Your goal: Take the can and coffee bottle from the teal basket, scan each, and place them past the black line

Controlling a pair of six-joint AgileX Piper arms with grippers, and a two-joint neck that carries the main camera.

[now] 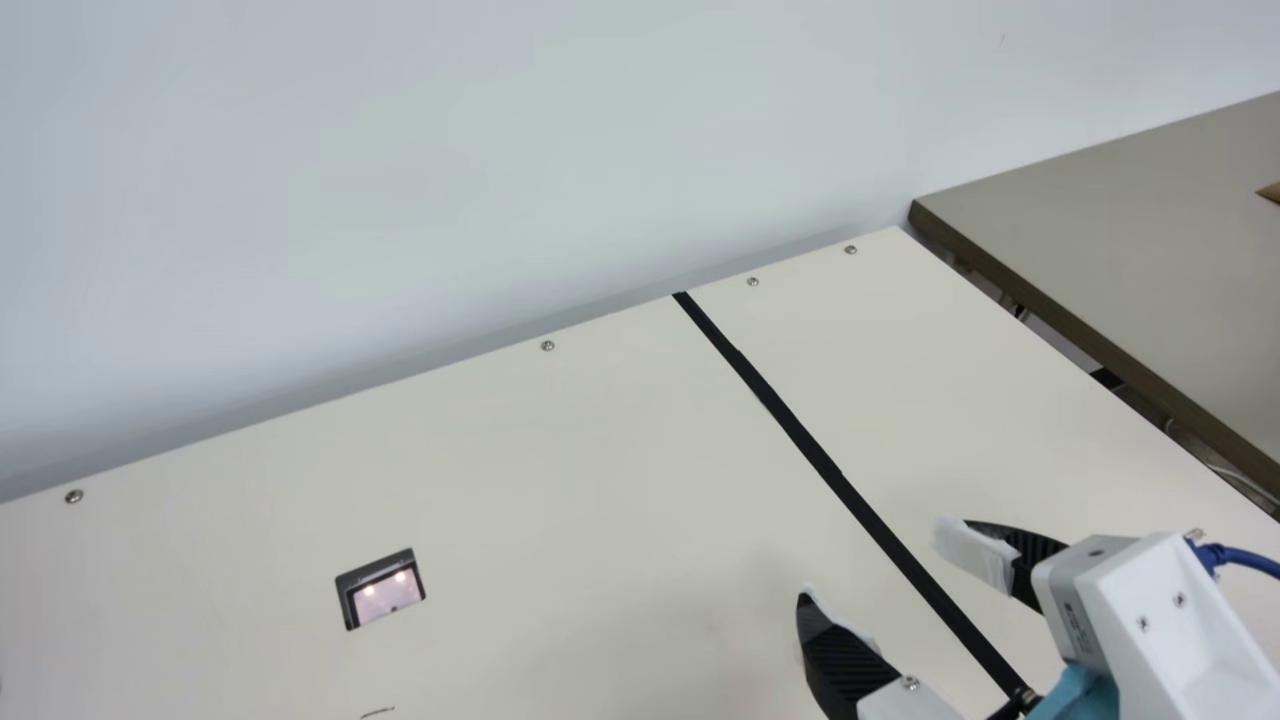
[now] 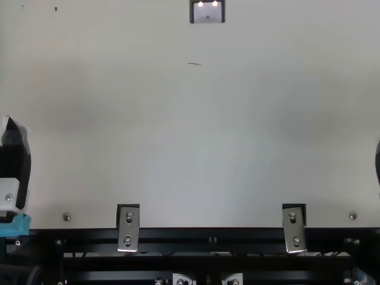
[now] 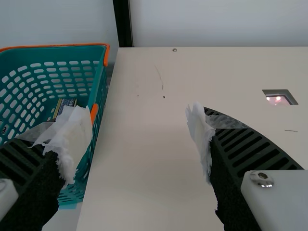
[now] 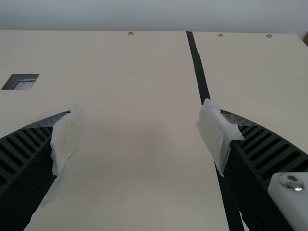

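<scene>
Left wrist view: left gripper (image 3: pixel 139 134), spread wide, empty; just beyond its outer side, the teal basket (image 3: pixel 100 82) holds a dark printed item (image 3: pixel 65 103), probably a drink: likely firm, slippery, best gripped mid-body. Right gripper (image 4: pixel 139 132), wide, empty.

Main view: you have bright, diffuse light over the cream table (image 1: pixel 560 480) and pale wall (image 1: pixel 400 150). Source overhead, judging by the two hot spots you see mirrored in the scanner glass (image 1: pixel 388 597); the top view gives you the same pair. Shadows: faint, soft-edged; you can note broad grey patches at both sides of the tabletop from above, and one mid-table in the right wrist view. Glare: small glints for you on the metal brackets (image 2: pixel 128 228) and a bolt head (image 4: pixel 291 181). Black rail (image 2: pixel 178 236): dark, little detail.
</scene>
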